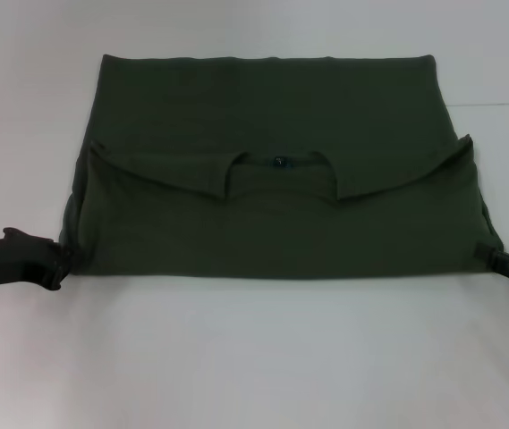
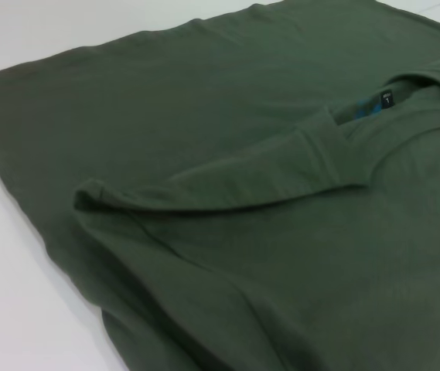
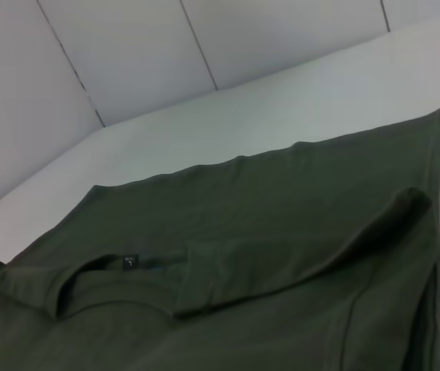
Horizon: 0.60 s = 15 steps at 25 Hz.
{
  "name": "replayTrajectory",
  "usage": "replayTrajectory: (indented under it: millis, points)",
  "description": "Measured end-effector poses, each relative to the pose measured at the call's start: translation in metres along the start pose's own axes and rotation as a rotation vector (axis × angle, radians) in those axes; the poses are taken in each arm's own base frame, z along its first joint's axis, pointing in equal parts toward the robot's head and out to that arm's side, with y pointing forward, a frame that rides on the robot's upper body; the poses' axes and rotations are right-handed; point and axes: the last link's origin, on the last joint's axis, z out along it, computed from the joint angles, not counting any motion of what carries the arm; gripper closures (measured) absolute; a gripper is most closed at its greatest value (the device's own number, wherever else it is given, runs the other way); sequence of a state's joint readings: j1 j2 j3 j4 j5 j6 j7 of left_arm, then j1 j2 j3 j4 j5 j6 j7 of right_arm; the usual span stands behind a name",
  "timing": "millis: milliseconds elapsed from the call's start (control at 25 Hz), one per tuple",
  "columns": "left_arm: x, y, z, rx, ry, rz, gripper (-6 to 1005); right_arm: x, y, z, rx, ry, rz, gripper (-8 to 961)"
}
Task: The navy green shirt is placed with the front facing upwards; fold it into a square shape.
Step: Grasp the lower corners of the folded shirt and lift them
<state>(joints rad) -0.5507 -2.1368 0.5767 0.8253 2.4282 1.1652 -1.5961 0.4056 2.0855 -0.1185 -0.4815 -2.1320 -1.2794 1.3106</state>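
Observation:
The navy green shirt (image 1: 272, 107) lies flat on the white table, folded across so its plain green back faces up. The collar edge with the small dark neck label (image 1: 278, 162) sits at the middle. Small pale lettering shows on the label. My left gripper (image 1: 62, 261) is at the shirt's near left corner, touching its edge. My right gripper (image 1: 491, 256) is at the near right corner. The left wrist view shows the folded sleeve edge and label (image 2: 370, 108). The right wrist view shows the label (image 3: 129, 263) and the shirt's far hem.
The white table (image 1: 254, 357) stretches bare in front of the shirt and on both sides. A pale panelled wall (image 3: 127, 54) stands behind the table's far edge.

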Motion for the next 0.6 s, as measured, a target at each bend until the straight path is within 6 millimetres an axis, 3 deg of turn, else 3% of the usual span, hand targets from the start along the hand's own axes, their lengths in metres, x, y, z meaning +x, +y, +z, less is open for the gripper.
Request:
replayTrajectory:
  millis: [600]
  points:
    - [0.001, 0.000, 0.001, 0.002, 0.002, 0.001, 972, 0.002, 0.005, 0.029, 0.017, 0.089, -0.011, 85]
